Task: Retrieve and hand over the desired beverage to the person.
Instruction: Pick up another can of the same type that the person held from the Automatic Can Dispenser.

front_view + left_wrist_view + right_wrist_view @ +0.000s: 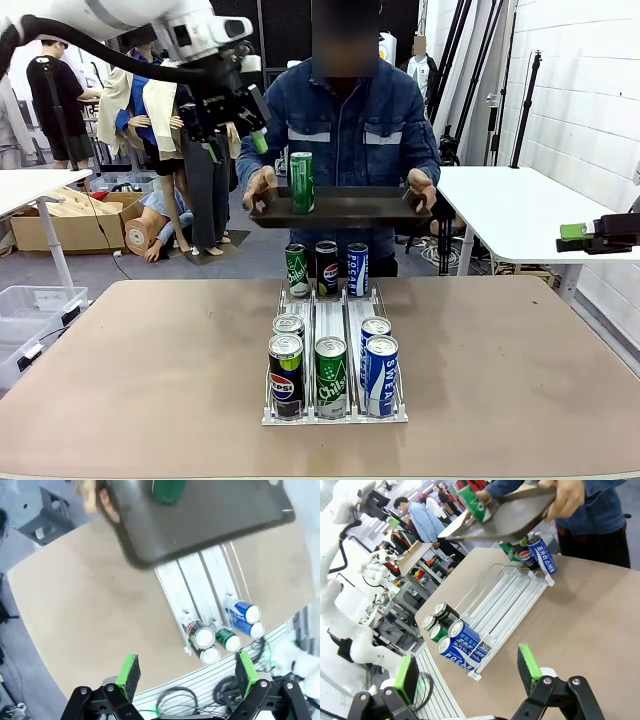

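Front view: the person [355, 120] at 12 o'clock holds a dark tray [345, 207], green can [301, 182] upright on it; left gripper [238, 140] at 10 o'clock, spread, empty; right gripper [575, 232] at 3 o'clock, partly cut off. Left wrist view: can clipped by top edge, can rack on table [90, 610] below. Right wrist view: pads [527, 662] wide apart, can rack [505, 590] ahead.

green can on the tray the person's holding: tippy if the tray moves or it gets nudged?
Probably tippy: the green can is tall and slim, standing upright and unsupported on the tray. The tray looks smooth, so the can may slide first. On its side it would likely roll.
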Action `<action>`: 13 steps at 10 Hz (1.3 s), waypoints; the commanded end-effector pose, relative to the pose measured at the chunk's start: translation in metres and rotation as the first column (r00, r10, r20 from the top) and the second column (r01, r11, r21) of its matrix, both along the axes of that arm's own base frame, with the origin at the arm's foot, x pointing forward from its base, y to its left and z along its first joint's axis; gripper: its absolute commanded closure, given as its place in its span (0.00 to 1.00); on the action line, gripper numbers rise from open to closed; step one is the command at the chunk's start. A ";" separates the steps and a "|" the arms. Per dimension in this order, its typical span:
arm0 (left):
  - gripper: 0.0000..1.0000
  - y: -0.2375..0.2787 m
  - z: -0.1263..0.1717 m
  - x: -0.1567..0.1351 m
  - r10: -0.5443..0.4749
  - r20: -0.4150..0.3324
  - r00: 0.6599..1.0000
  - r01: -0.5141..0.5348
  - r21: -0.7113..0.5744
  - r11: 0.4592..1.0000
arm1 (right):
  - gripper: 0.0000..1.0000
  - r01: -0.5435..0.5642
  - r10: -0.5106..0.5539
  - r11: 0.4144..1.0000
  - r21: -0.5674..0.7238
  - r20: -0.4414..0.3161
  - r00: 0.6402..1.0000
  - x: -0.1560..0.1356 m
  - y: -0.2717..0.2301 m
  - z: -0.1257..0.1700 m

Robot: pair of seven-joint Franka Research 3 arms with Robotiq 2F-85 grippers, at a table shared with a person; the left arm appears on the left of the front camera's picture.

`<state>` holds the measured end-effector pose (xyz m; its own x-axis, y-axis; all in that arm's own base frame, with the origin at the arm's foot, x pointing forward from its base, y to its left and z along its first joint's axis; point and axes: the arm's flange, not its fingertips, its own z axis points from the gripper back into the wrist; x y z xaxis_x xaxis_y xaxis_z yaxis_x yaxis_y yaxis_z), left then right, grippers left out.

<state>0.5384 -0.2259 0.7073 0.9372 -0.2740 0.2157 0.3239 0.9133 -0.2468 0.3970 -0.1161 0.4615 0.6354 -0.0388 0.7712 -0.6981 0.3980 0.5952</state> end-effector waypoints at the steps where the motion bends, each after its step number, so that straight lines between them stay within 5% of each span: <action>1: 0.00 0.044 0.006 -0.007 0.062 -0.018 0.998 -0.064 -0.161 0.985 | 0.00 -0.007 0.007 1.000 0.000 -0.005 1.000 -0.001 0.000 0.000; 5: 0.00 0.136 -0.008 -0.002 0.189 -0.109 0.976 -0.217 -0.396 0.892 | 0.00 -0.007 0.007 1.000 0.000 -0.005 1.000 -0.001 0.000 0.000; 8: 0.00 0.208 -0.027 -0.010 0.223 -0.199 0.954 -0.298 -0.572 0.764 | 0.00 -0.007 0.007 1.000 0.000 -0.005 1.000 -0.001 0.000 0.000; 11: 0.00 0.272 -0.072 -0.041 0.274 -0.244 0.930 -0.364 -0.700 0.614 | 0.00 -0.007 0.007 1.000 0.000 -0.005 1.000 -0.001 0.000 0.000; 13: 0.00 0.288 -0.109 -0.059 0.262 -0.211 0.942 -0.329 -0.747 0.578 | 0.00 -0.007 0.007 1.000 0.000 -0.005 1.000 -0.001 0.000 0.000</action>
<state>0.4947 0.0714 0.6154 0.9603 0.2618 0.0964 -0.0332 0.4504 -0.8922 0.3969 -0.1166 0.4614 0.6356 -0.0393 0.7710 -0.6973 0.3993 0.5952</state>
